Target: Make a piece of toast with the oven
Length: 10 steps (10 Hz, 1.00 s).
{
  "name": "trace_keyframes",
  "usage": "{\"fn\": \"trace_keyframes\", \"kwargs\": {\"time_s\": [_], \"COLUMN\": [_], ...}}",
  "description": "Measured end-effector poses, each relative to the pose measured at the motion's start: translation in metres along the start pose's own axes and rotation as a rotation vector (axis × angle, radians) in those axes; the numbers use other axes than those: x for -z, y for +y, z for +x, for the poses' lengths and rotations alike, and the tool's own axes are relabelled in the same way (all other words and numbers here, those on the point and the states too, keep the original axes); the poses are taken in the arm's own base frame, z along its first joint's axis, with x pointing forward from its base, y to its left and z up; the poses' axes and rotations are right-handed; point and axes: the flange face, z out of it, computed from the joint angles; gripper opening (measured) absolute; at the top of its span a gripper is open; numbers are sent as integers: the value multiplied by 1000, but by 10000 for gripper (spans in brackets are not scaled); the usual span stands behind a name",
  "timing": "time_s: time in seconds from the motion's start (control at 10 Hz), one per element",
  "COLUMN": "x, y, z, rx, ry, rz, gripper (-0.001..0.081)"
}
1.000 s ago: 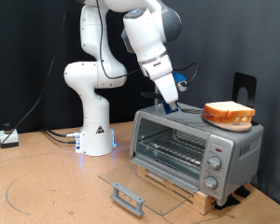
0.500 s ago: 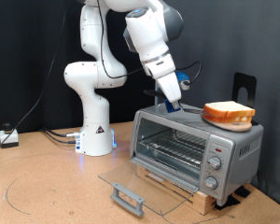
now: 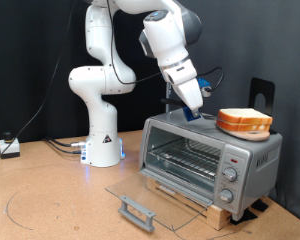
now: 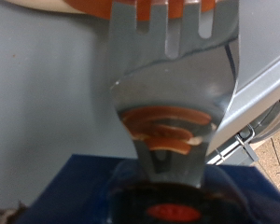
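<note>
The silver oven point(image 3: 210, 160) stands at the exterior view's right. Its glass door point(image 3: 140, 198) lies folded down and open, and the wire rack point(image 3: 185, 155) shows inside. My gripper point(image 3: 194, 108) hangs just over the oven's top, shut on a metal fork point(image 4: 168, 103) with a black handle. In the wrist view the fork's tines reach the bread on a pale dish point(image 4: 131, 7). That dish point(image 3: 244, 129) sits on the oven's top and carries two slices of bread point(image 3: 244, 119). The piece of toast is in view.
Two round knobs point(image 3: 229, 172) run down the oven's side panel. The oven rests on a wooden board point(image 3: 205, 208). The arm's white base point(image 3: 102, 140) stands behind, with cables point(image 3: 60, 146) on the table. A black stand point(image 3: 262, 92) rises behind the oven.
My gripper with the fork has moved a little to the exterior view's right, closer to the pale dish on the oven's top. Nothing else has moved.
</note>
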Motion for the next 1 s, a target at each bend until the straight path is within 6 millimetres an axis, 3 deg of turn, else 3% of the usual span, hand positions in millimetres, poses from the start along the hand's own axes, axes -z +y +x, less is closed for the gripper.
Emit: {"fn": "trace_keyframes", "kwargs": {"time_s": [0.5,1.0], "x": [-21,-20], "y": [-15,-19], "z": [7,17], "rx": [-38,-72], "ry": [27,73], "rz": [-21,-7], "gripper": [457,457]}}
